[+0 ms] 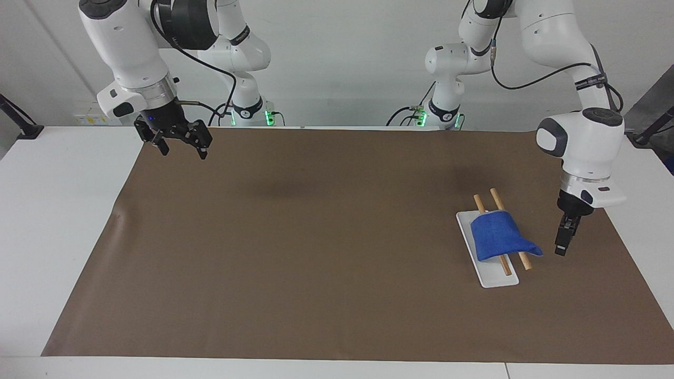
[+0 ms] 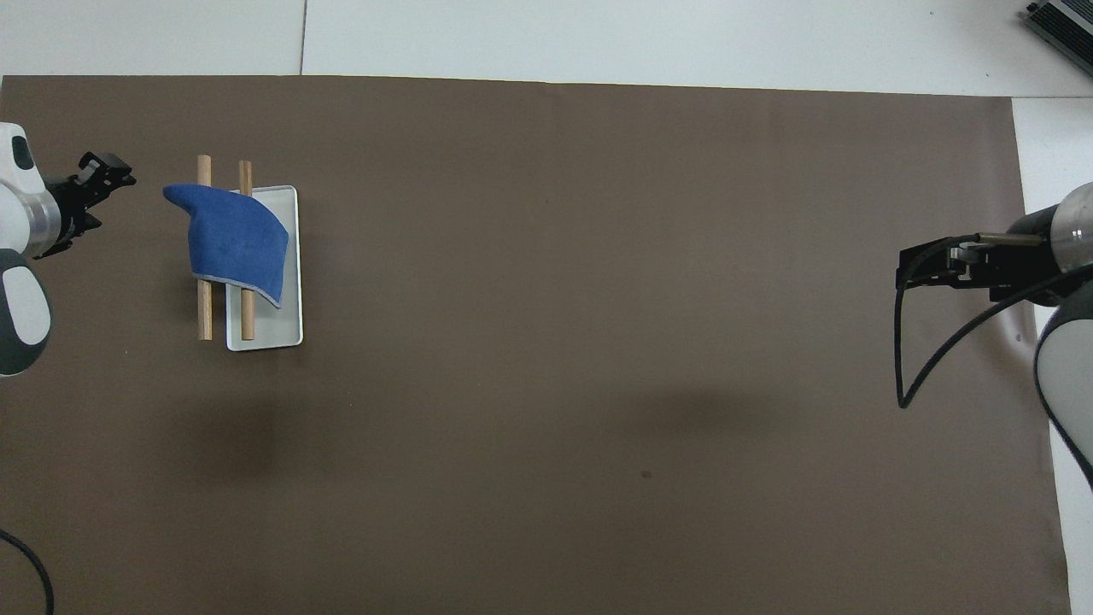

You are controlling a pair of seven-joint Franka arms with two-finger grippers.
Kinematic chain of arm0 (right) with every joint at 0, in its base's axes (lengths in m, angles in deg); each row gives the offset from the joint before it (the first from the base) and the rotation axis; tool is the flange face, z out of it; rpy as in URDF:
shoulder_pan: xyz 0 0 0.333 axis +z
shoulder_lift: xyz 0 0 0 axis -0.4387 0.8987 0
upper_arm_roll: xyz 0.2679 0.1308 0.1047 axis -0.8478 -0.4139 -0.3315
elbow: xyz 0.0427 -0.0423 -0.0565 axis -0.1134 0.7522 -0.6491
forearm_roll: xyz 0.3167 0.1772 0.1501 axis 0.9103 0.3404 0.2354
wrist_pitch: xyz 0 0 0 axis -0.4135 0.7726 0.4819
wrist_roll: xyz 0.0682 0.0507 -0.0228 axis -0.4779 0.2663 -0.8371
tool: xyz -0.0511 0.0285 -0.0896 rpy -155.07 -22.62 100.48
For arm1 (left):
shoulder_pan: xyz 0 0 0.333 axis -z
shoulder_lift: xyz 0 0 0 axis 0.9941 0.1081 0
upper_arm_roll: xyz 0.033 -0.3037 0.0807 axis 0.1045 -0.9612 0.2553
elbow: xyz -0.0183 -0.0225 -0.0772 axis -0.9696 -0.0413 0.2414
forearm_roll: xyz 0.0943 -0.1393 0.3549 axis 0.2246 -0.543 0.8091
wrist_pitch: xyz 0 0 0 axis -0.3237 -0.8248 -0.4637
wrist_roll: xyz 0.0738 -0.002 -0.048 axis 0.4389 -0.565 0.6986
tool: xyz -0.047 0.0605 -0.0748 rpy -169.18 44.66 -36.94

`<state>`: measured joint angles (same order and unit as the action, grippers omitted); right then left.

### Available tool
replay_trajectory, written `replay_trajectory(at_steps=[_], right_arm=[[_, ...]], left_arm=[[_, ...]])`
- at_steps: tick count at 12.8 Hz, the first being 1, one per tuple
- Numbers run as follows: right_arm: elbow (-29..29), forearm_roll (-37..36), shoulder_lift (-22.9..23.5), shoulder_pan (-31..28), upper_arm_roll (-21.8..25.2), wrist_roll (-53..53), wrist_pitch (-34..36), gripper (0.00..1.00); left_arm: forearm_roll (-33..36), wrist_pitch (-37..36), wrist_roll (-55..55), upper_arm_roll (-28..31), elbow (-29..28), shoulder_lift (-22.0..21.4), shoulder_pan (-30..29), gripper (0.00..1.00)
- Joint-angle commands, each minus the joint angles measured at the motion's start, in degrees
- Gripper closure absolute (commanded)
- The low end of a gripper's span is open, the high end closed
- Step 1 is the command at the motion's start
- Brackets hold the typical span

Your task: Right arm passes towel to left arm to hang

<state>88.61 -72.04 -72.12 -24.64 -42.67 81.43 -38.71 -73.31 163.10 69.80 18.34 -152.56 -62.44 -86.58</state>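
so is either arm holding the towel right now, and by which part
Nothing is held. The towel hangs over the two wooden rods, clear of the left gripper beside it. The right gripper waits empty, jaws open.

We hold our left gripper [image 1: 562, 243] low, pointing down, jaws parted and empty. Our right gripper [image 1: 180, 145] waits raised, jaws wide open.

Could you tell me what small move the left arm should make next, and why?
Probably lift the left hand up and away toward its rest. The towel is draped over the two wooden rods above the white tray, the hand is clear of it, and the right hand waits over the mat's edge.
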Motion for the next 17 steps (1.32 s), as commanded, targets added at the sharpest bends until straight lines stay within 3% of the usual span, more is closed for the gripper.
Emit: replay_trajectory(at_steps=[1,3,11,17], right_arm=[[0.18,-1.43,-0.28,0.11,0.08,-0.76,0.39,0.0],[-0.09,-2.66,-0.28,0.11,0.08,-0.93,1.0,0.0],[-0.09,-1.61,-0.45,-0.5,0.0,-0.76,1.09,0.0],[0.0,-1.61,-0.54,-0.5,0.0,-0.76,1.18,0.0]], left_arm=[[1.01,-12.73,-4.37,-0.46,8.63,0.59,-0.3,0.25],[1.18,-18.82,-8.33,-0.46,13.74,1.91,-0.03,0.25],[1.18,-41.23,-23.63,-1.07,25.0,2.26,0.67,0.27],[0.57,-53.63,-26.54,-2.74,28.0,0.69,0.59,0.27]])
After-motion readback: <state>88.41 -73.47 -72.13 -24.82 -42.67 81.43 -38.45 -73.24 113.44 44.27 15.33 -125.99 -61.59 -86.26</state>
